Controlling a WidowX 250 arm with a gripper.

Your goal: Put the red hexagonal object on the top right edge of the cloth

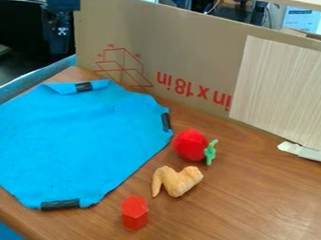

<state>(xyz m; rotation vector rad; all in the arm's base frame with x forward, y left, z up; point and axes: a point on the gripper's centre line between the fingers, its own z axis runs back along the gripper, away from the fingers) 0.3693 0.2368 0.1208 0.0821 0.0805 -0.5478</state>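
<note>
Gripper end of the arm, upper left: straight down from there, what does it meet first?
Probably the pale blue strip along the table's back left edge, with the cloth further down that line. Depth is unclear, so the gripper end may sit behind both.

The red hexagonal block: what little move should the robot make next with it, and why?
Probably reach over and grip the block: it stands on the wooden table, off the blue cloth, whose top right edge is its goal.

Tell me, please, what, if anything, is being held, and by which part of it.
That cannot be told; the red hexagonal prism stands unheld on the wood-grain table.
</note>
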